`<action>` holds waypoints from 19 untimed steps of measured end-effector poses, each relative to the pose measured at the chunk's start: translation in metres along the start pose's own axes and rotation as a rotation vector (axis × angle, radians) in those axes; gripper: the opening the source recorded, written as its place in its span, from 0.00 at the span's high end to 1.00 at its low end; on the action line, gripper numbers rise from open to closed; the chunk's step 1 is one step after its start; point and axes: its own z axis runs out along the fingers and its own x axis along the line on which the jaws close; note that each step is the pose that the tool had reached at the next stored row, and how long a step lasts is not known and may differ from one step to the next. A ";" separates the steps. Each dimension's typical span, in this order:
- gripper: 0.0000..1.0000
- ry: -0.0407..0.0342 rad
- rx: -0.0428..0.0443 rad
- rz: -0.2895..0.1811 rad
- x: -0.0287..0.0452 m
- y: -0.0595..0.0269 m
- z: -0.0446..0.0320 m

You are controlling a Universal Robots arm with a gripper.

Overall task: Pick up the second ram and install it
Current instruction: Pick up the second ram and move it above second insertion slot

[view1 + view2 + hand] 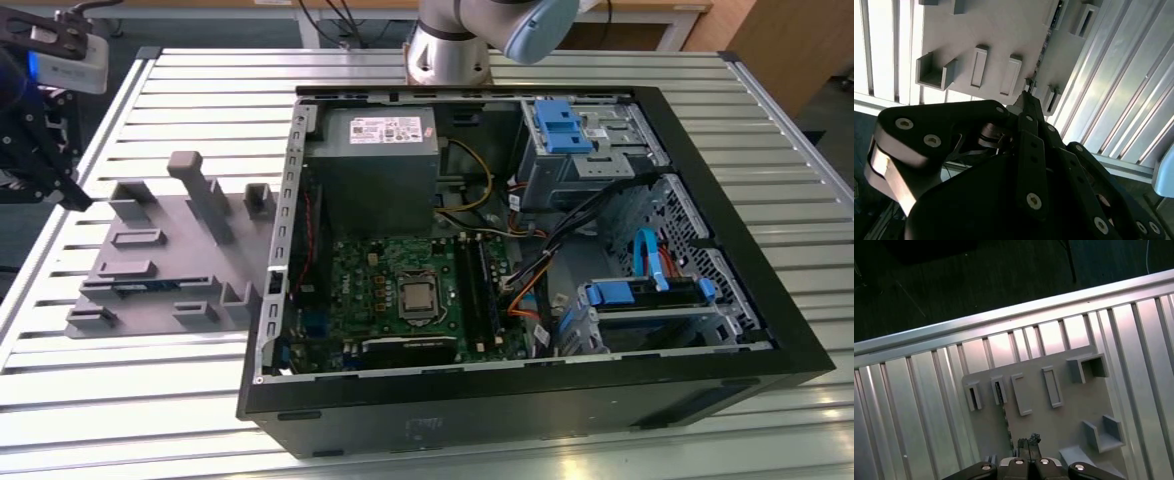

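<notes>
RAM stick (140, 285) stands on edge in a slot of the grey holder (167, 225), near the worktop (174, 90) edge on the exterior view's left. By my judgement, no part of the task is done yet: lifting the stick and seating it in the computer both remain. The gripper (67, 190) hangs over the holder with nothing in it. It is clenched.

To the exterior view's right of the holder lies the open computer case (534, 410), with its motherboard (387, 290) exposed. Whether its memory slots (474, 290) already hold a stick is too small to make out.

The exterior view shows the case and where the stick must go. Both wrist views show what the exterior view cannot: the RAM stick (1006, 422) (1043, 52) seen edge-on as a thin dark line, with the gripper (1029, 441) (1027, 97) poised well above one end of it, apart from it. The first wrist view also shows the worktop's edge and dark floor beyond.
</notes>
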 end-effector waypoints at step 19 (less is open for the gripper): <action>0.89 0.0044 -0.0049 -0.154 0.0000 0.0000 0.0005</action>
